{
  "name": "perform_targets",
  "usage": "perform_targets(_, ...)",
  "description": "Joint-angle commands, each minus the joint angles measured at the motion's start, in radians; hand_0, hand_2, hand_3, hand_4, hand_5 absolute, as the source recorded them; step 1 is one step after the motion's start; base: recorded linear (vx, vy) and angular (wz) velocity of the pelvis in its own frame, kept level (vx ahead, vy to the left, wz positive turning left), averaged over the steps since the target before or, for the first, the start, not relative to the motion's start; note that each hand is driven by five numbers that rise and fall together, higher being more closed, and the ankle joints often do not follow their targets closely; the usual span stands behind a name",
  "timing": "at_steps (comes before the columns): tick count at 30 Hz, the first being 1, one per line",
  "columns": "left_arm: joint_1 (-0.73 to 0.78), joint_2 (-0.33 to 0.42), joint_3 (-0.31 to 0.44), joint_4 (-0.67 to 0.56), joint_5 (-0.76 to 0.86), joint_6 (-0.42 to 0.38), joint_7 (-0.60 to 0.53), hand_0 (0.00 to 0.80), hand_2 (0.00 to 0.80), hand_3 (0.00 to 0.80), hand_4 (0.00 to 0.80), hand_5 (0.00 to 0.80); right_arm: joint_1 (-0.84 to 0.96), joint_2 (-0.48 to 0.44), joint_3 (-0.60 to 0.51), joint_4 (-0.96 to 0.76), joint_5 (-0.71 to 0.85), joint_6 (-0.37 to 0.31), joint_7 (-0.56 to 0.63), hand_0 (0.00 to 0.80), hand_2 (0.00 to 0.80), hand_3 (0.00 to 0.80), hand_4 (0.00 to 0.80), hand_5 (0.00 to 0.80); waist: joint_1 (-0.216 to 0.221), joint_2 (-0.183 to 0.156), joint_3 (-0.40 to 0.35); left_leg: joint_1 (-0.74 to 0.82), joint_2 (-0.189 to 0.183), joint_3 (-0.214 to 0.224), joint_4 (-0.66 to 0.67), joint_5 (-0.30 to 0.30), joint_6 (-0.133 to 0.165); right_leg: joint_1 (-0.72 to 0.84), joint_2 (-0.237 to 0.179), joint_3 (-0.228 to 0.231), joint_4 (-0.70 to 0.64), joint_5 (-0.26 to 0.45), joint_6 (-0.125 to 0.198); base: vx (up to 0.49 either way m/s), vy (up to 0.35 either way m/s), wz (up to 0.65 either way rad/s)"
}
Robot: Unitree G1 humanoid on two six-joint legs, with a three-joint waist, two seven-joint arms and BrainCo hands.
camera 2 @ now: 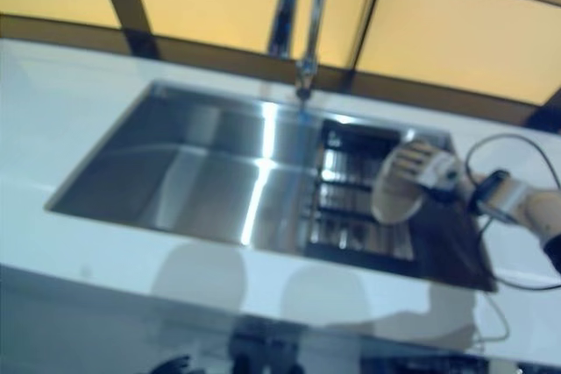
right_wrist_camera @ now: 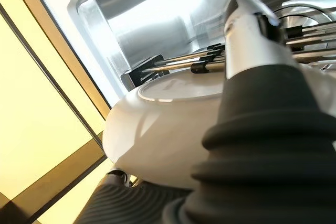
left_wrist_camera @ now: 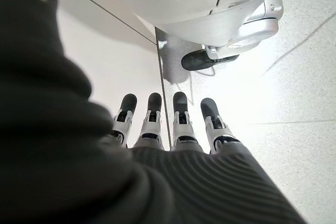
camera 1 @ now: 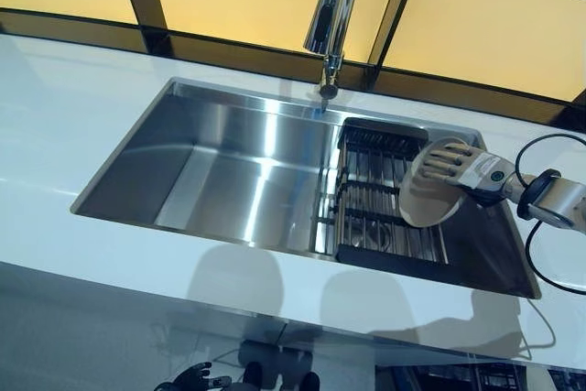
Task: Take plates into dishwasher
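Close against the right hand (camera 1: 461, 168), a round white ceramic plate (camera 1: 427, 197) stands tilted on edge, fingers spread flat across its face. Just below the hand lies the dark wire dish rack (camera 1: 380, 217) in the stainless steel sink (camera 1: 229, 180). Setting down seems underway; whether the plate is clear of the rack is hard to tell. Next comes leaving it in the rack. Left hand (left_wrist_camera: 173, 124) hangs low, fingers straight.
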Motion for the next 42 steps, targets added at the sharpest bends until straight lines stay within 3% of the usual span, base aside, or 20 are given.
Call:
perform_targets(1,-0.032,0.021,-0.011,-0.008,-0.037,-0.022,0.008,0.0,0.0,0.0,0.0,0.0,-0.031,-0.054,-0.01,-0.001,0.054,0.067,0.0,0.0,0.0,0.0,0.0,0.0,0.025,-0.026,-0.001,0.023,0.013,0.051,-0.003,-0.098,0.023,0.0,0.032,0.041,0.076,-0.114,0.001,0.0,0.0,0.0)
perform_targets(14,-0.039,0.019,-0.013,-0.011,-0.041,-0.025,0.01,0.0,0.0,0.0,0.0,0.0,-0.005,-0.045,-0.04,-0.002,0.056,0.088,-0.007,0.0,0.0,0.0,0.0,0.0,0.021,-0.022,0.008,0.015,0.013,0.053,-0.003,-0.095,0.024,-0.011,0.03,0.042,0.081,-0.114,0.001,0.0,0.0,0.0)
perform_targets(15,-0.039,0.019,-0.014,-0.011,-0.041,-0.025,0.01,0.0,0.0,0.0,0.0,0.0,-0.005,-0.044,-0.04,-0.001,0.052,0.09,-0.013,0.041,0.041,0.041,0.041,0.041,0.021,-0.022,0.008,0.014,0.013,0.053,-0.003,-0.095,0.024,-0.012,0.03,0.042,0.082,-0.114,0.001,0.0,0.0,0.0)
perform_targets(16,-0.041,0.019,-0.015,-0.011,-0.043,-0.024,0.01,0.0,0.0,0.0,0.0,0.0,-0.007,-0.041,-0.042,0.003,0.045,0.09,-0.028,0.627,0.627,0.627,0.627,0.627,0.021,-0.02,0.008,0.013,0.013,0.053,-0.003,-0.094,0.024,-0.013,0.03,0.041,0.081,-0.113,0.001,0.0,0.0,0.0)
perform_targets(17,-0.043,0.016,-0.017,-0.009,-0.041,-0.026,0.013,0.0,0.0,0.0,0.0,0.0,-0.008,-0.036,-0.043,0.006,0.054,0.094,-0.045,0.8,0.8,0.8,0.8,0.8,0.022,-0.021,0.01,0.013,0.012,0.052,-0.003,-0.095,0.024,-0.012,0.03,0.042,0.078,-0.111,0.002,0.0,0.0,0.0)
perform_targets(30,-0.051,0.013,-0.021,-0.015,-0.056,-0.029,0.016,0.0,0.0,0.0,0.0,0.0,-0.03,-0.02,-0.06,-0.003,0.085,0.129,-0.043,0.8,0.8,0.8,0.8,0.8,0.017,-0.018,0.014,-0.007,0.008,0.065,-0.003,-0.094,0.024,-0.025,0.035,0.061,0.041,-0.082,0.013,0.0,0.0,0.0)
perform_targets(31,-0.053,0.013,-0.02,-0.011,-0.057,-0.032,0.014,0.0,0.0,0.0,0.0,0.0,-0.025,-0.02,-0.065,-0.006,0.087,0.133,-0.046,0.48,0.48,0.48,0.48,0.48,0.016,-0.018,0.013,-0.008,0.008,0.066,-0.003,-0.094,0.024,-0.026,0.036,0.062,0.039,-0.082,0.013,0.0,0.0,0.0)
perform_targets(32,-0.054,0.013,-0.019,-0.009,-0.057,-0.035,0.013,0.0,0.0,0.0,0.0,0.0,-0.02,-0.02,-0.07,-0.009,0.084,0.136,-0.05,0.078,0.078,0.078,0.078,0.078,0.014,-0.018,0.011,-0.009,0.008,0.067,-0.003,-0.094,0.024,-0.028,0.036,0.063,0.039,-0.081,0.014,0.0,0.0,0.0)
perform_targets(33,-0.054,0.012,-0.021,-0.007,-0.059,-0.038,0.015,0.0,0.0,0.0,0.0,0.0,-0.013,-0.018,-0.075,-0.015,0.085,0.141,-0.048,0.0,0.0,0.0,0.0,0.0,0.013,-0.019,0.009,-0.01,0.008,0.069,-0.003,-0.095,0.024,-0.03,0.035,0.064,0.04,-0.081,0.014,0.0,0.0,0.0)
perform_targets(42,-0.06,0.006,-0.026,0.006,-0.052,-0.041,0.016,0.0,0.0,0.0,0.0,0.0,0.023,0.002,-0.116,-0.04,0.1,0.13,-0.047,0.0,0.0,0.0,0.0,0.0,0.009,-0.021,0.009,-0.005,0.007,0.072,-0.003,-0.099,0.026,-0.03,0.035,0.065,0.045,-0.083,0.014,0.0,0.0,0.0)
